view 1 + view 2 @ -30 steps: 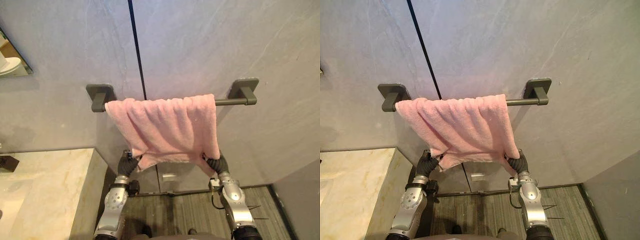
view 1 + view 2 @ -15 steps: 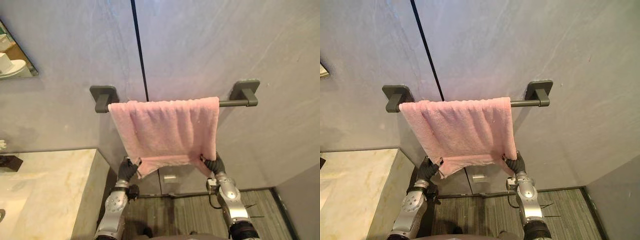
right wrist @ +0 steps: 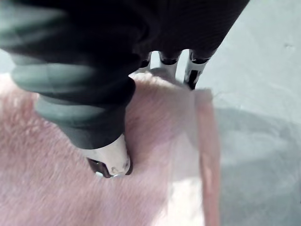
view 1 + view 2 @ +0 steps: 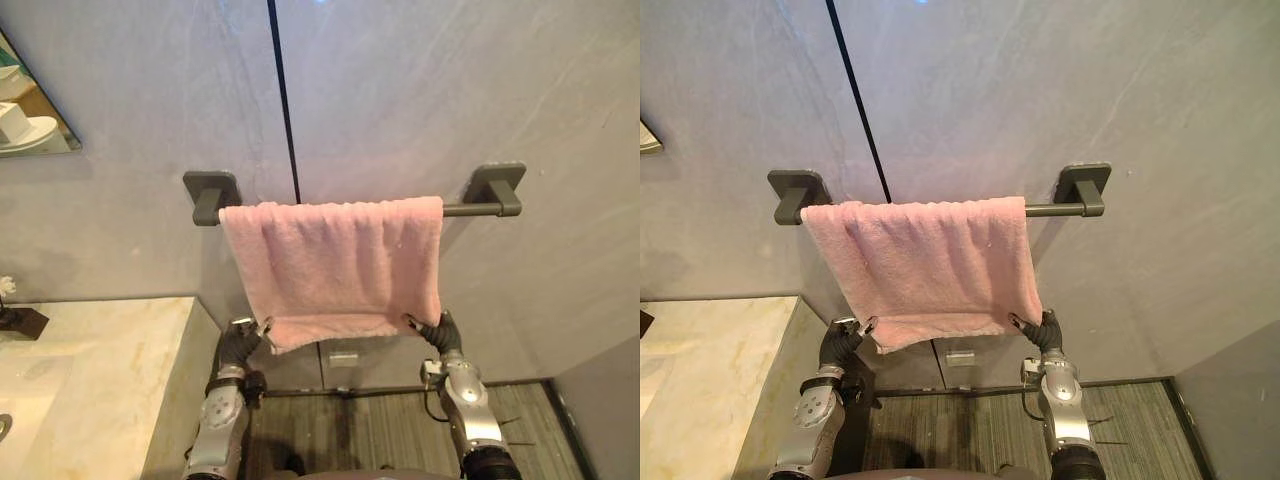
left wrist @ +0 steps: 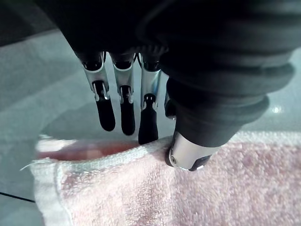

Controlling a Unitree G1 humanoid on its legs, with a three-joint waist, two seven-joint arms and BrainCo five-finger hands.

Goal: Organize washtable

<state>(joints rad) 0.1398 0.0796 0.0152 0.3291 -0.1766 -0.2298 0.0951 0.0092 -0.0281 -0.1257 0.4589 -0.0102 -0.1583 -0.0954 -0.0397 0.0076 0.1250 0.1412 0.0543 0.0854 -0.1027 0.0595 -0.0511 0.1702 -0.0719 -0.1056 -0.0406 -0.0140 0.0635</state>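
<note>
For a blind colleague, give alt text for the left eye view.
A pink towel hangs over a dark towel bar, its bottom corners being released by the left robot hand and right robot hand. Marble counter at lower left.

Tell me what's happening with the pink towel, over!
Left hand releasing pink towel at lower corner. Right hand releasing other corner. Towel draped over wall bar. Nothing in the way.

A dark grey towel bar [image 4: 470,210] on the wall carries a pink towel [image 4: 335,270]. The towel is draped from the bar's left bracket almost to the right one, leaving a short stretch of bar bare. A pale marble bench [image 4: 100,380] bears a small dark block [image 4: 20,321] near its back edge.
</note>
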